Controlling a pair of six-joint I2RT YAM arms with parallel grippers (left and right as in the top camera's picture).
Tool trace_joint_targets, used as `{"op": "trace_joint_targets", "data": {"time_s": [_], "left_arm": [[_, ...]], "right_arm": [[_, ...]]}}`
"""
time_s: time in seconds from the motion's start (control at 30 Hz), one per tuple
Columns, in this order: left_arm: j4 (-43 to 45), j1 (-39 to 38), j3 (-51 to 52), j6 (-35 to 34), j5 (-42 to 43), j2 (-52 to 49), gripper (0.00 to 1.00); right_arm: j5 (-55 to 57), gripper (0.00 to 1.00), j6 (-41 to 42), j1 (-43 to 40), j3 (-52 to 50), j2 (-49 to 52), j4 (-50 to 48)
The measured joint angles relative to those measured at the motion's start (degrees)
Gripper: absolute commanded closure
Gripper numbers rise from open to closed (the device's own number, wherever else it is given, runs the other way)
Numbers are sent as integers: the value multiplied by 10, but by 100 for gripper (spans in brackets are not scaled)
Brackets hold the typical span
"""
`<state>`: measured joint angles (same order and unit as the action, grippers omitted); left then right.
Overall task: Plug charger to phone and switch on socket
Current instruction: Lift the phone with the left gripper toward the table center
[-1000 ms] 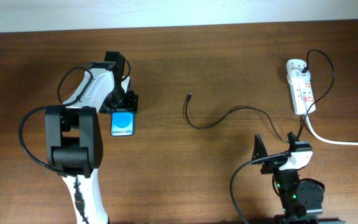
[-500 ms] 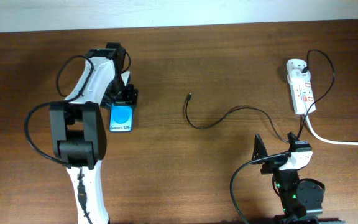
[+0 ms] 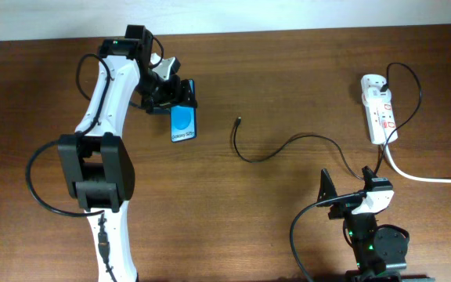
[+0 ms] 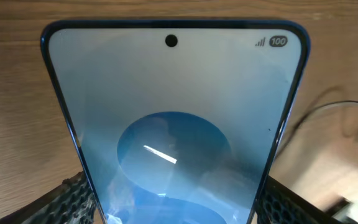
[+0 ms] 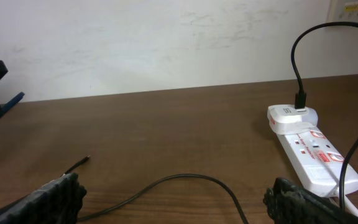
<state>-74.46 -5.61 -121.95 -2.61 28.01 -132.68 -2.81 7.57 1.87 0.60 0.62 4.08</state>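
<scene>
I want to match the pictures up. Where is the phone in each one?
Overhead: the phone, upper left of centre, in the left end effector.
Left wrist: fills the picture.
Right wrist: probably the blue edge at far left.
Shared landmark: the charger, in overhead and right wrist.

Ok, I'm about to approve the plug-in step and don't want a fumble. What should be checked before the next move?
1. Phone held in the left gripper: ok, pads show at both edges in the wrist view.
2. Phone screen lit: ok.
3. Charger tip free to pick up: ok, nothing holds it.
4. Right gripper open and empty: ok.
5. Phone's port turned toward the charger tip: cannot tell, the port is hidden.
6. Socket switched on: cannot tell, the switches are too small to read.
</scene>
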Motion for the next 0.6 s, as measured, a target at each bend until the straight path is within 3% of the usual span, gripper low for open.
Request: {"op": "trace_joint_targets", "data": {"time_s": [0.1, 0.2, 0.33, 0.5, 0.6], "left_arm": [[-1, 0, 0, -49, 57, 0, 100], [-14, 0, 0, -188, 94, 0, 100], [-75, 0, -2, -283, 171, 0, 100], [-163, 0, -2, -311, 324, 0, 100], [-182, -1, -3, -315, 357, 0, 100]], "right_arm": [[0, 2, 0, 0, 0, 0, 0], [0, 2, 0, 0, 0, 0, 0], [0, 1, 0, 0, 0, 0, 0], [0, 2, 1, 0, 0, 0, 0], [0, 2, 0, 0, 0, 0, 0]]}}
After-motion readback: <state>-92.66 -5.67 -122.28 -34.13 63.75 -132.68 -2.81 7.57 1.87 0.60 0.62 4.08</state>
